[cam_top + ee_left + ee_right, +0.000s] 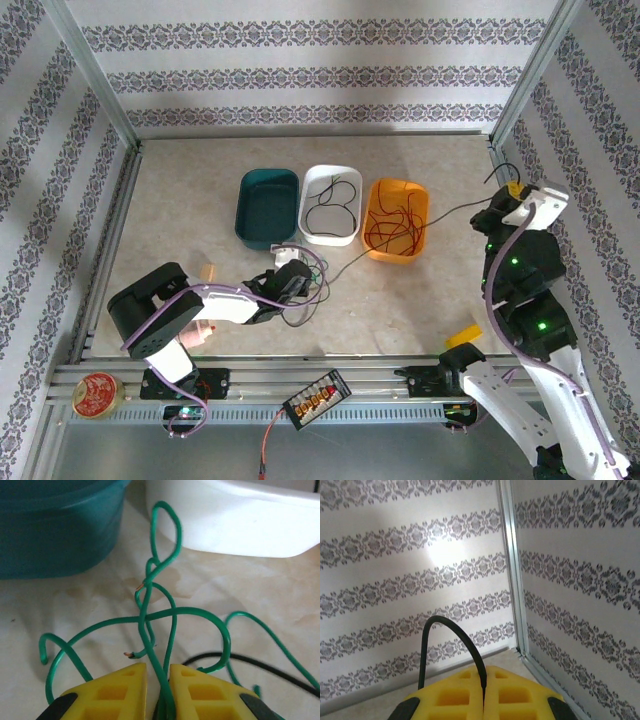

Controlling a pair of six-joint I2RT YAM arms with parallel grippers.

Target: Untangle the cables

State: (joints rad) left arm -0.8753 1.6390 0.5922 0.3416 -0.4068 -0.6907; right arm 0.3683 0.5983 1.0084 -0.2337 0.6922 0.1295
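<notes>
Separating the black cable (pixel 455 207) from the green cable (pixel 195 609) looks like the step in hand. The right gripper (pixel 484 672), raised at the right edge of the overhead view, is clenched on the black strand. That strand stretches down-left to the lower centre, where the green tangle lies on the table (pixel 420 300) just below the teal bin (pixel 268 238). The left gripper (pixel 158 666) sits over the tangle with its jaws slightly parted. One green strand runs through a gap wider than itself, so it looks released rather than pinched. Doing this well probably means pinning the green knot firmly first. The black line can then be drawn slowly along its own length toward the white bin (pixel 332 172), where other black wires lie, pausing if green loops lift with it.
</notes>
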